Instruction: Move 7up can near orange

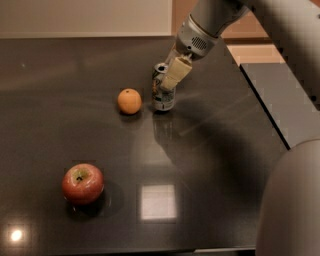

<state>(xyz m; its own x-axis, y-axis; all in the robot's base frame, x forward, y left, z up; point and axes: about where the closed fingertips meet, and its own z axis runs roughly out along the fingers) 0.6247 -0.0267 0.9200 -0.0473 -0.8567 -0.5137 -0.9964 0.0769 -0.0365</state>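
Small silver green-lettered soda can (163, 97) stands just beside the little round orange (129, 101) — looks basically done. The gripper (166, 82) is at the can's top, can't tell if clamped or loose — not backing off yet.

Reads as an office kitchenette or break-room counter, can't narrow it further. There's a dark glossy countertop (225, 165) with a square light reflection (158, 201), a plain pale wall (85, 17) behind and a wood-toned panel (179, 15) at the back. Snack items on top fit that: red apple (83, 183), orange (129, 101), 7up can (163, 100). The gripper (162, 82) is at the can, far side of the counter, just right of the orange.
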